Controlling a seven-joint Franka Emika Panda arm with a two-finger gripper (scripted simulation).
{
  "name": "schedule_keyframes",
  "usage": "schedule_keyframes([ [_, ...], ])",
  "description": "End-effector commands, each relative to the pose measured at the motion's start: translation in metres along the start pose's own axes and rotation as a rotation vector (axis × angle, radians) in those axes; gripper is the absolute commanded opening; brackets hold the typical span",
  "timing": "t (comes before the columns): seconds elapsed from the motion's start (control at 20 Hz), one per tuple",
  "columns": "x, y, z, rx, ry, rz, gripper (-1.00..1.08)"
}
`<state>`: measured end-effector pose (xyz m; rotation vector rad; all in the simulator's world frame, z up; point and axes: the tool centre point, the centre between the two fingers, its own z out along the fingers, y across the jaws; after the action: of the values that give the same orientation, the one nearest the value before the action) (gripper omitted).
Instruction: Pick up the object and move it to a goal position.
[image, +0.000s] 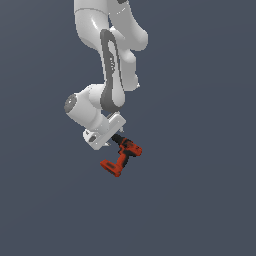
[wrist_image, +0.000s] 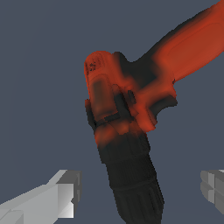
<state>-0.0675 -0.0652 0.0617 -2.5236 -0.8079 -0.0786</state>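
Observation:
The red-orange drill (image: 122, 157) lies just below the white gripper hand (image: 103, 131); its black chuck points up toward the hand and its blocky red base sits at the lower left of the exterior view. In the wrist view the drill (wrist_image: 131, 92) fills the middle, with the black chuck (wrist_image: 133, 183) between the two grey fingertips. My gripper (wrist_image: 140, 190) is open. One fingertip (wrist_image: 65, 192) and the other (wrist_image: 214, 188) stand wide apart, with a gap on each side of the chuck. In the exterior view the fingers stick out from the hand on either side of the chuck.
The white arm (image: 107, 60) reaches down from the top of the exterior view. Behind everything is a plain dark grey-blue ground (image: 200, 200) with no other objects or edges in view.

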Motion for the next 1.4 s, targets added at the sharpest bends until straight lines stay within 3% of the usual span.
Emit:
schedule_keyframes([
  [0.0, -0.002, 0.000, 0.003, 0.020, 0.023, -0.037, 1.08],
  [0.6, -0.008, -0.001, 0.008, 0.068, 0.096, -0.140, 1.08],
  [1.35, -0.006, -0.004, 0.033, 0.071, 0.103, -0.148, 1.08],
])
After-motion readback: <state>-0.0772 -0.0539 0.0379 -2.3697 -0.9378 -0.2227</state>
